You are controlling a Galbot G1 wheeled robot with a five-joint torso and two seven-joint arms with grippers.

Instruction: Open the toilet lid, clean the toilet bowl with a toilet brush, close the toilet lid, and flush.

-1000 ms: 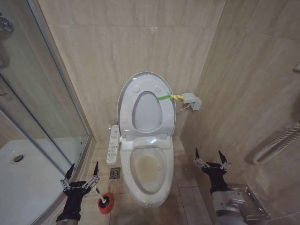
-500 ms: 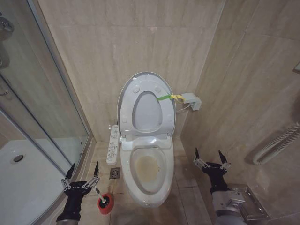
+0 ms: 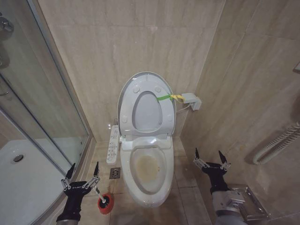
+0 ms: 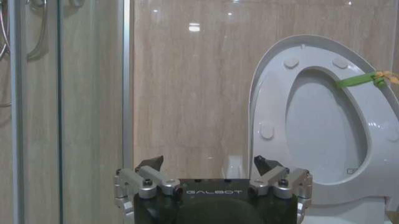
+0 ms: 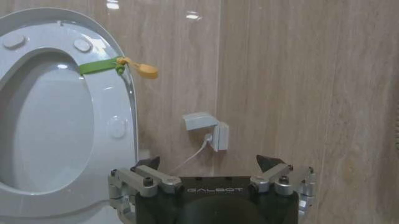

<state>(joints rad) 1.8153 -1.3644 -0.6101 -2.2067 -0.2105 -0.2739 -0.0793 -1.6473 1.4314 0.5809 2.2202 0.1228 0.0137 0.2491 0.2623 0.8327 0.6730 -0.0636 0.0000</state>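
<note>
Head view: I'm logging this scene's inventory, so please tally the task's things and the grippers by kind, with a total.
Toilet lid, raised upright: 1
Toilet bowl, stained inside: 1
Toilet brush, on the floor at the bowl's left: 1
Grippers, jaws open: 2 (left gripper, right gripper)
Total: 5

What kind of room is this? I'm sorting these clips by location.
A small tiled bathroom: the toilet bowl stands against the wall with the toilet lid raised, a glass shower enclosure to its left, and the toilet brush on the floor.
</note>
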